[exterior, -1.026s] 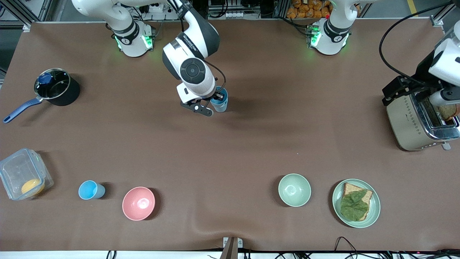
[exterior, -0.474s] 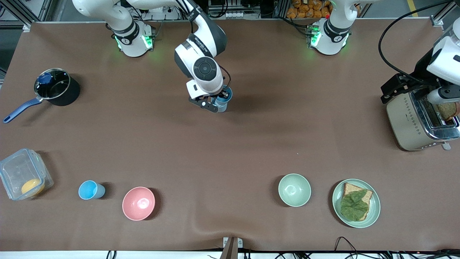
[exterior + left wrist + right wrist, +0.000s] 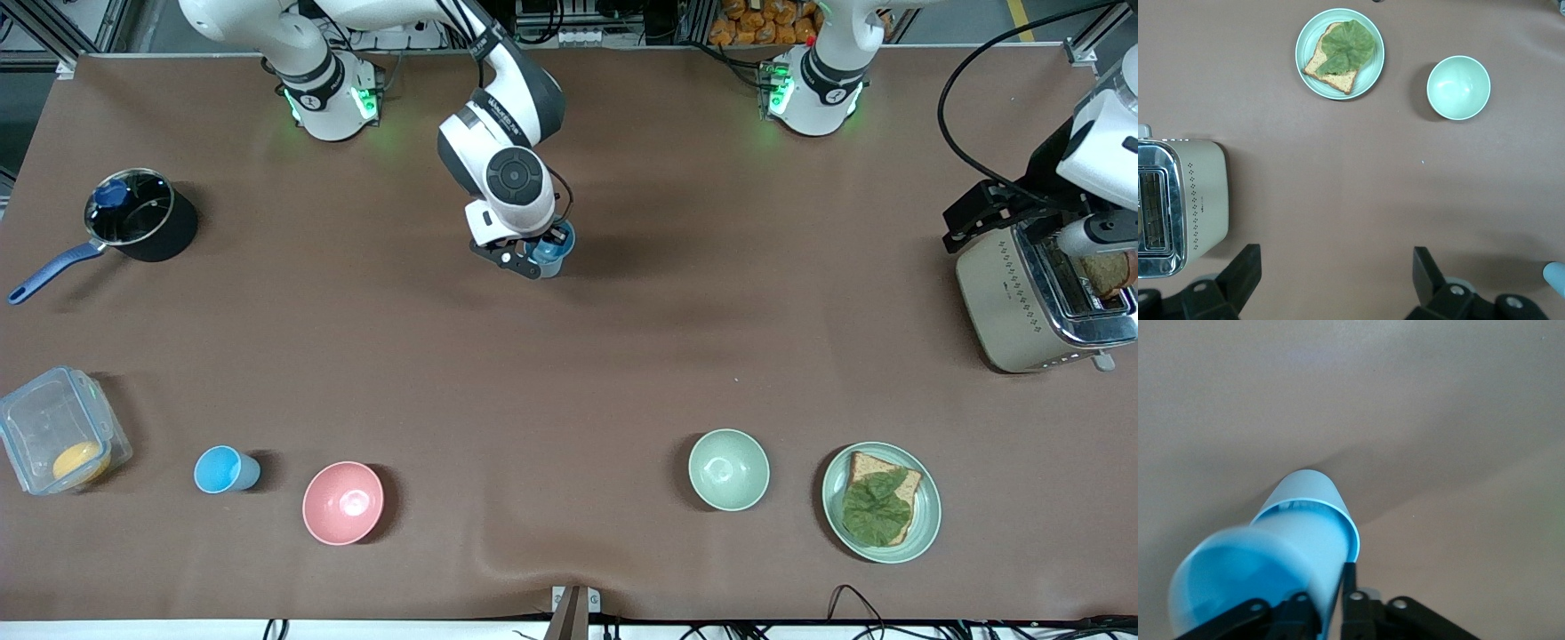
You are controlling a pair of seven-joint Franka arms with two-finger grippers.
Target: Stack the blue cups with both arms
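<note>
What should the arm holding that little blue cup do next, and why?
Probably let go and lift away. The right gripper is shut on the rim of a blue cup, which in the right wrist view already sits inside a second cup. Another blue cup waits beside the pink bowl.

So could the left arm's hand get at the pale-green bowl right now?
Probably yes: the left hand hangs open and holds nothing, and nothing lies between it and the pale-green bowl.

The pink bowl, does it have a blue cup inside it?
No, the pink bowl holds nothing; a blue cup stands beside it on the table, apart, toward the right arm's end.
</note>
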